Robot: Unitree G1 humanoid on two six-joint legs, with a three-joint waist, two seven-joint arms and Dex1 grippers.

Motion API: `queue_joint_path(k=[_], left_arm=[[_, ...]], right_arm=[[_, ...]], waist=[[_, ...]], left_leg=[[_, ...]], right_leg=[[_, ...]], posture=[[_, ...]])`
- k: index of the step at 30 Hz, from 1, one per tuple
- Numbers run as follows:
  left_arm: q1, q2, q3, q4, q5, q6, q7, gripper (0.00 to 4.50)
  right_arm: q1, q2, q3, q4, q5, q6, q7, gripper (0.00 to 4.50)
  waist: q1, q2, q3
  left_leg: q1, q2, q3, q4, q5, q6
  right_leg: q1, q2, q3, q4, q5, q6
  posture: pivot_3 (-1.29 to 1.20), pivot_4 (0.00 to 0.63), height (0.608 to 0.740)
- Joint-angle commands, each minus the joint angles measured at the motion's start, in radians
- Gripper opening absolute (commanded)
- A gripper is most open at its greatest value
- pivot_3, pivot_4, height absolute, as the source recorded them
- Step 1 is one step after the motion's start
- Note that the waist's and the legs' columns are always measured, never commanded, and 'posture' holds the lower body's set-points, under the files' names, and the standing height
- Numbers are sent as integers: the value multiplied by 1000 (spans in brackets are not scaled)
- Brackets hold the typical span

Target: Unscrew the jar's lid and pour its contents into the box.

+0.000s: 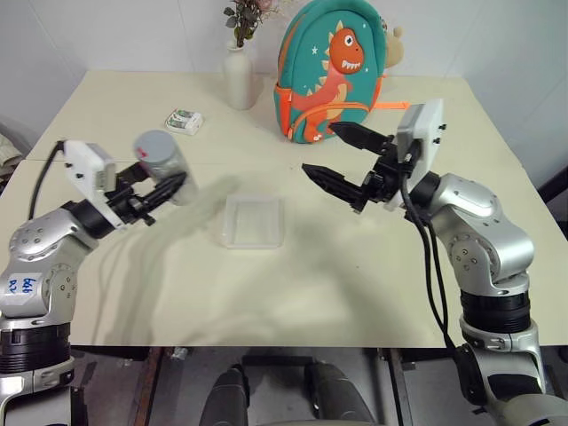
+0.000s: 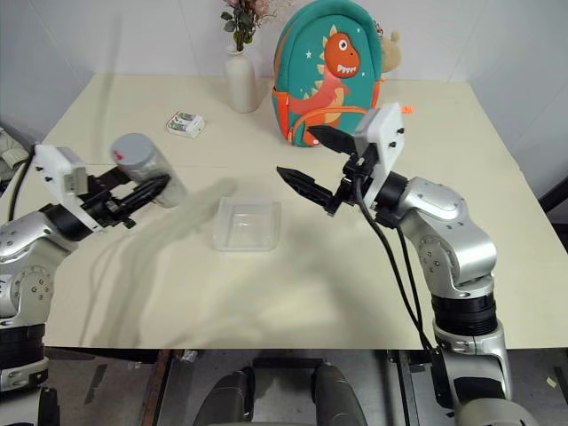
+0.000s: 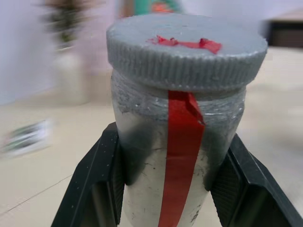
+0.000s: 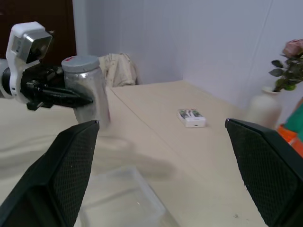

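Both tools hang above the bench (image 1: 355, 302): the left tool (image 1: 164, 191) pinches the jar (image 1: 165, 165) by its body, lifted clear and tilted with the lid (image 1: 154, 144) still on, probably so the cap faces the right tool (image 1: 342, 155), whose fingers are spread wide and empty, likely ready to grip and twist. Between them the box (image 1: 254, 221) lies empty on the bench, handy for pouring. No wording is readable; red tape (image 3: 182, 142) runs up the jar and over the lid.

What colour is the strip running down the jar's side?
Red, running from the grey lid down the jar; clearest in the left wrist view.
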Motion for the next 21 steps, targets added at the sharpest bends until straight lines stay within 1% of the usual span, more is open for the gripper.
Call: queue_joint_path(k=[1, 5, 11, 15, 21], left_arm=[[-44, -32, -60, -81, -63, 121, 20, 2108], [-99, -84, -133, -96, -54, 170, 17, 2108], [-120, -106, -204, -84, 1, 157, -23, 2108], [-133, -120, -225, -68, 18, 158, -31, 2108], [-138, -128, -232, -51, 46, 146, -52, 2108]], right_arm=[[-45, 31, 15, -64, 29, 66, -56, 4500], [-90, 73, 63, -85, 28, 163, -115, 4500], [-137, 120, 96, -86, 33, 266, -162, 4500], [-155, 132, 126, -57, 3, 291, -169, 4500], [-166, 128, 131, -47, -4, 325, -170, 4500]], waist=[[-2, 0, 0], [-4, 0, 0], [-3, 0, 0], [-1, 0, 0], [-1, 0, 0]], left_leg=[[0, 0, 0, 0, 0, 0], [-2, 0, -1, 0, 0, 0], [-2, 0, -1, -1, 0, 0], [-2, 0, -1, -1, 0, 0], [-3, 0, -1, -1, 0, 0]], right_leg=[[0, 0, 0, 0, 0, 0], [-2, 1, 0, 0, 0, 0], [-3, 1, 0, -1, -1, 0], [-3, 1, -1, -1, -1, -1], [-3, 1, -1, -1, -1, -1]], posture=[[0, 150, 740], [0, 150, 740], [0, 150, 740], [0, 150, 740], [0, 150, 740]])
